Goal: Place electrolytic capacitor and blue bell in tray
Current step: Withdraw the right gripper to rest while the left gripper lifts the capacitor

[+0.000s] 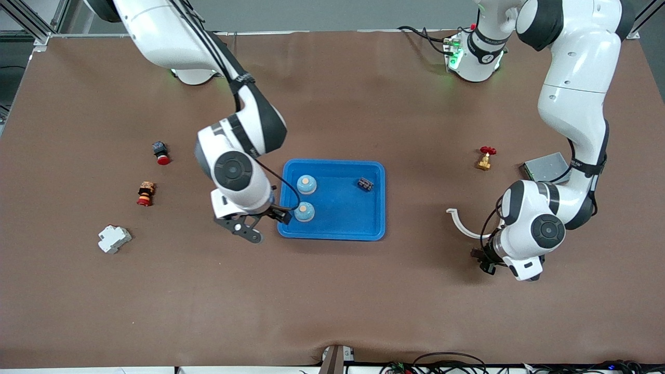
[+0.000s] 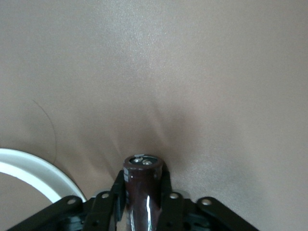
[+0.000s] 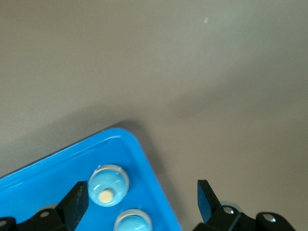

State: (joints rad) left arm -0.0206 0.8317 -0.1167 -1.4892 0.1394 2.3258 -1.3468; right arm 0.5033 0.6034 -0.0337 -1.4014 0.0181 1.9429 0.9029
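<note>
You see only the top end of the capacitor (image 2: 143, 179) clamped in the left gripper (image 2: 143, 199); its body runs off the frame edge. Beside that gripper, the white curved strip (image 2: 33, 174) is cut off too. The small dark part (image 1: 365, 184) in the tray (image 1: 337, 231) is too tiny to identify.

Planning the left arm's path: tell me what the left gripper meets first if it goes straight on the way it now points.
Probably only the bare brown table. The left gripper, shut on the electrolytic capacitor, points along open tabletop. The white curved piece sits off to one side, though depth is unclear.
</note>
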